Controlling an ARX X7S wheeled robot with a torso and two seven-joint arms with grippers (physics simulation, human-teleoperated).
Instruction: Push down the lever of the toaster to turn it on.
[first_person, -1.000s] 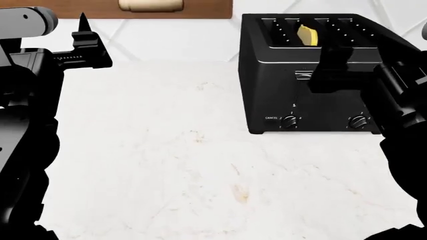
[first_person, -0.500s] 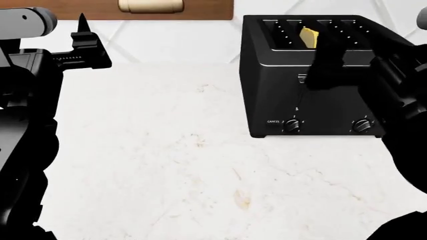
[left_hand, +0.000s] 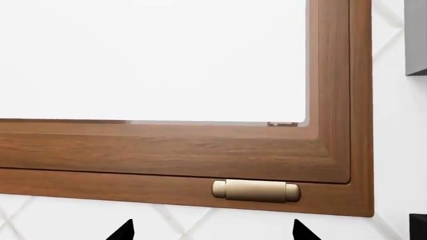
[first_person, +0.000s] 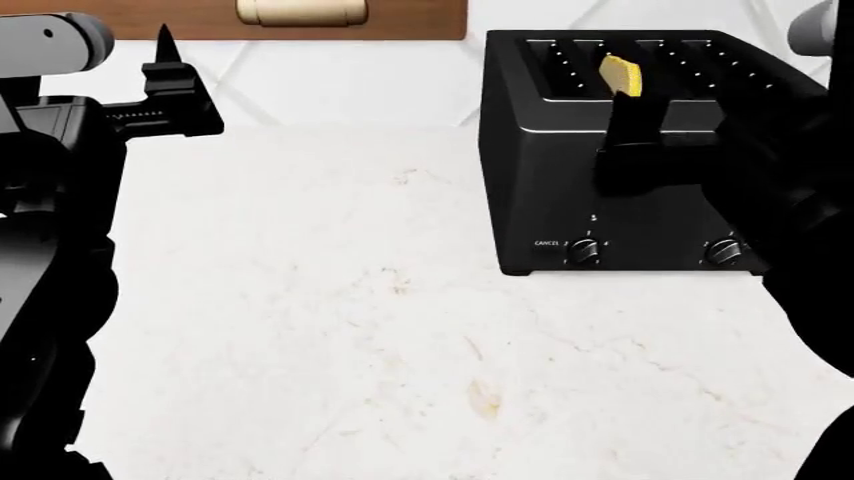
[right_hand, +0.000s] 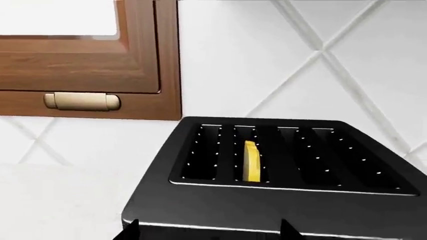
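The glossy black four-slot toaster (first_person: 547, 190) stands at the back right of the counter; it also shows in the right wrist view (right_hand: 267, 210) from above. A yellow bread slice (first_person: 618, 75) sticks up from its second slot (right_hand: 251, 161). My right gripper (first_person: 627, 140) hangs against the upper front face of the toaster, on its left half, and hides the lever there. In the right wrist view the right gripper (right_hand: 210, 232) is open, its tips wide apart over the toaster's front top edge. My left gripper (first_person: 167, 60) is raised at the far left, open and empty (left_hand: 212, 232).
Two round dial knobs (first_person: 585, 251) (first_person: 726, 250) sit low on the toaster's front. A wooden window frame (left_hand: 200, 155) with a brass handle (first_person: 300, 10) runs along the tiled back wall. The white marble counter (first_person: 374, 330) stretches in front.
My right gripper has moved left across the toaster's front and now covers the silver lever tab that showed beside it before. The left arm has not moved.
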